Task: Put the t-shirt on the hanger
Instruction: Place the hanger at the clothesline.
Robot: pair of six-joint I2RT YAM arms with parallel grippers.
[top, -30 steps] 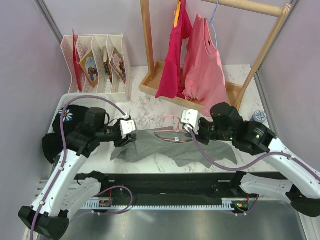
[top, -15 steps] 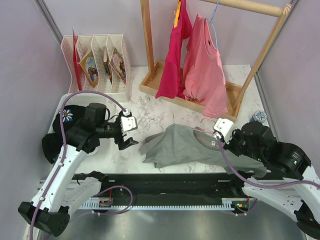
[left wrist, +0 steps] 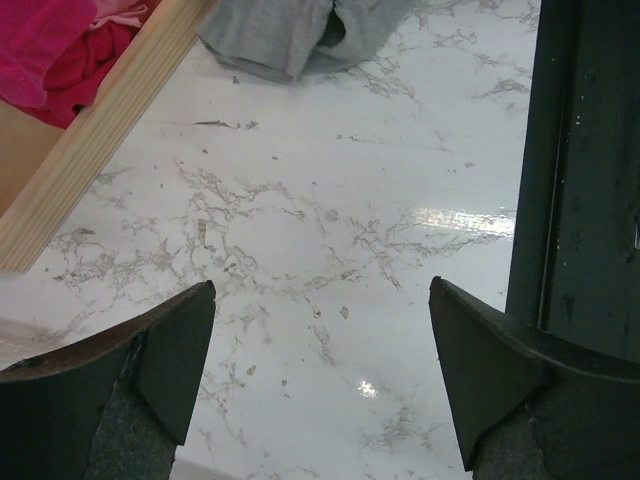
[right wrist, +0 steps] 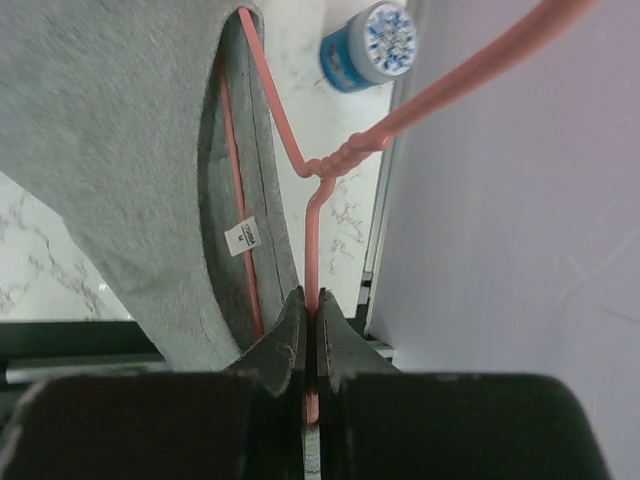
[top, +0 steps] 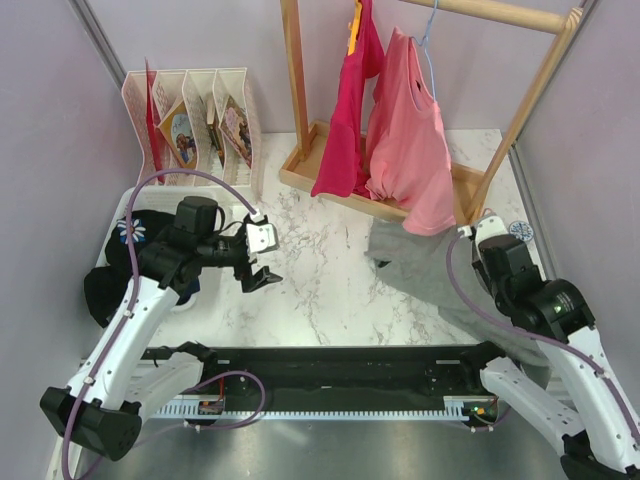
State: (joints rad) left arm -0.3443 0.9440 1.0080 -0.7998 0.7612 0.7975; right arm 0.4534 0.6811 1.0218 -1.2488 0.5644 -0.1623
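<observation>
My right gripper (right wrist: 310,312) is shut on one shoulder arm of the pale pink hanger (right wrist: 312,215), just below its twisted neck. One hanger arm runs inside the neck of the grey t-shirt (right wrist: 110,140), next to the white label (right wrist: 243,236). In the top view the t-shirt (top: 430,275) drapes from the right gripper (top: 483,232) at the table's right side, near the wall. The hanger's hook points toward the right wall. My left gripper (top: 262,262) is open and empty over bare marble at centre left (left wrist: 320,290). An end of the t-shirt (left wrist: 285,35) lies far ahead of it.
A wooden clothes rack (top: 300,120) stands at the back with magenta and pink shirts (top: 405,140) and a light blue hanger. Its base (left wrist: 110,130) shows left of my left gripper. A book organiser (top: 190,125) is back left, a black daisy garment (top: 130,235) left, a blue-lidded jar (right wrist: 370,45) right.
My right gripper has carried the hanger and t-shirt from the table's middle to the right side. My left gripper has let go of the t-shirt, opened, and the cloth has slid away from it.
</observation>
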